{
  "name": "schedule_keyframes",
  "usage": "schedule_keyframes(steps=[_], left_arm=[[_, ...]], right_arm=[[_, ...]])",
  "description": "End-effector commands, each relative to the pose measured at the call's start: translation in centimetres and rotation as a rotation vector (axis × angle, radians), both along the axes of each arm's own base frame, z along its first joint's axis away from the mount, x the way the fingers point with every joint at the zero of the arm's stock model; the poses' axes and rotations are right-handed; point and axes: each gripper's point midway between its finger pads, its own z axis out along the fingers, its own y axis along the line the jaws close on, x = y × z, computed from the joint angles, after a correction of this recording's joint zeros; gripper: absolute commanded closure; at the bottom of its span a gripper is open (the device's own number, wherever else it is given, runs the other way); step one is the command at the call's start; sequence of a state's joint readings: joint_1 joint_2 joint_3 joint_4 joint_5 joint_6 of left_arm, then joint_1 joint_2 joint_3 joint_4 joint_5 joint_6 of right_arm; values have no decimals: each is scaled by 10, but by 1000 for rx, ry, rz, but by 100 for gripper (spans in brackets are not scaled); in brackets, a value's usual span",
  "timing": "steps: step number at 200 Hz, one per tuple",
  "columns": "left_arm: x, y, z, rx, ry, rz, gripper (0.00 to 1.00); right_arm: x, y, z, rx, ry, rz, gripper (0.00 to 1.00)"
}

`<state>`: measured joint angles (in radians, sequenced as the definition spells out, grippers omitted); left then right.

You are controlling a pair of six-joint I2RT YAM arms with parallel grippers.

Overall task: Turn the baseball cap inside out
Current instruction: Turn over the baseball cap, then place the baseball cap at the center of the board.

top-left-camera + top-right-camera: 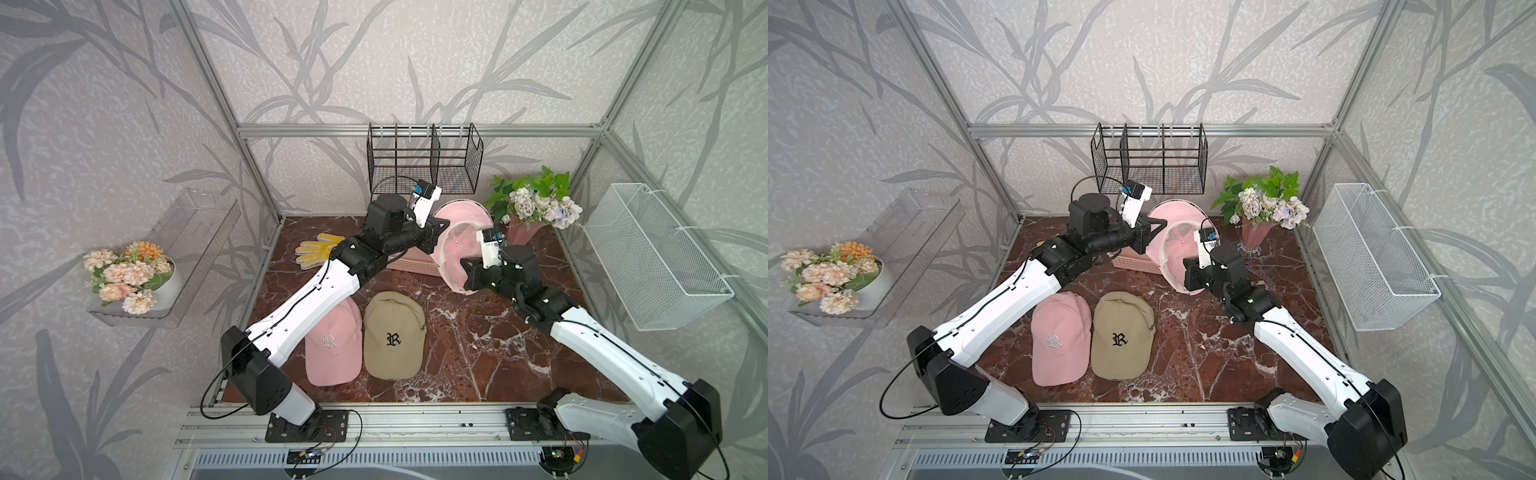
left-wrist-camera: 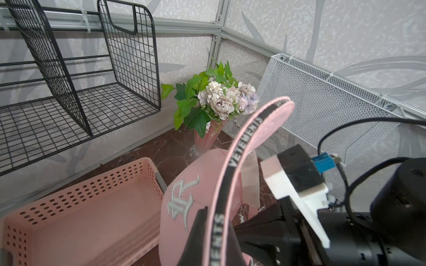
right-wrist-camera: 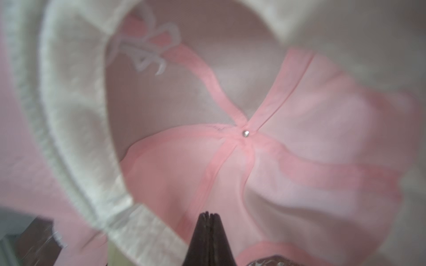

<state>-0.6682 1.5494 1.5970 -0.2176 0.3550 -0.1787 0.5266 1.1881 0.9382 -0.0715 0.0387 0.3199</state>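
We are holding the baseball cap (image 1: 455, 245) up off the table (image 1: 478, 345) near the back, just beside the pink basket (image 2: 92, 207) and in front of the vase of flowers (image 1: 536, 208). Our left gripper (image 2: 219, 221) is clamping the cap's rim, with the lettered black band running between its fingers (image 2: 202, 221). The brim is rising behind it, and the embroidered front is facing the basket. In both top views the cap's opening is facing our right arm, showing the pale lining and pink seam tapes.

Our right gripper (image 3: 208, 215) is reaching into the cap with its fingers pressed together. Nothing is showing between them. They are pointing at the crown, where the seam tapes are meeting at a small metal stud (image 3: 246, 133). The stud is lying a little beyond the tips, not touching them.

A second pink cap (image 1: 332, 345) and a tan cap (image 1: 395, 336) are lying side by side on the table, near the front, crowns up. A yellow glove (image 1: 318, 249) is lying behind our left arm.
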Motion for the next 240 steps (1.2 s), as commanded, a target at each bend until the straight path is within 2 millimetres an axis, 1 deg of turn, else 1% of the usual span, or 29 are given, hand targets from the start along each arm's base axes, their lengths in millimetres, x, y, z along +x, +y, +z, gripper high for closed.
schedule_keyframes(steps=[1,12,22,38,45,51,62,67,71,78,96,108,126,130,142,148,160,173,186,203,240], left_arm=[[-17,-6,16,-51,38,-69,100],[-19,-6,16,-50,50,-78,100],[-20,-7,13,-45,64,-84,100],[-17,-7,12,-39,66,-75,100],[-15,-5,10,-33,63,-60,100],[-13,-4,10,-27,54,-47,100],[-6,0,9,-10,22,-10,100],[-1,2,10,-1,5,16,100],[2,4,8,9,-6,30,100],[7,6,8,27,-44,54,100],[16,12,10,52,-136,99,100],[16,13,13,61,-201,98,100],[11,12,20,70,-311,72,100],[9,12,19,76,-329,65,100],[2,12,20,96,-410,38,100],[-3,11,18,109,-450,20,100],[-13,12,19,126,-545,-3,100],[-24,14,16,145,-639,-20,100],[-33,16,17,148,-720,-22,100],[-42,14,17,151,-773,-28,100],[-51,5,9,181,-848,-36,100]], right_arm=[[30,-40,3,-88,-95,-272,100],[34,-51,-6,-110,-73,-348,100],[34,-53,-12,-121,-67,-361,100],[30,-46,-15,-101,-49,-315,100],[26,-40,-12,-79,-46,-275,97],[22,-34,-9,-55,-41,-234,93],[11,-23,4,27,-42,-140,84],[8,-20,9,59,-43,-113,81],[2,-15,16,106,-39,-63,75],[-4,-13,25,162,-36,-21,70],[-17,-20,52,309,-17,37,55],[-22,-27,63,375,13,49,49],[-25,-40,72,452,80,26,46],[-26,-42,75,472,94,20,45],[-24,-54,76,536,148,-28,45],[-23,-58,77,595,187,-52,45],[-22,-66,76,679,243,-85,45],[-20,-72,75,761,303,-113,45],[-19,-72,74,805,354,-116,45],[-18,-66,70,837,413,-99,45],[-13,-59,65,892,454,-72,45]])
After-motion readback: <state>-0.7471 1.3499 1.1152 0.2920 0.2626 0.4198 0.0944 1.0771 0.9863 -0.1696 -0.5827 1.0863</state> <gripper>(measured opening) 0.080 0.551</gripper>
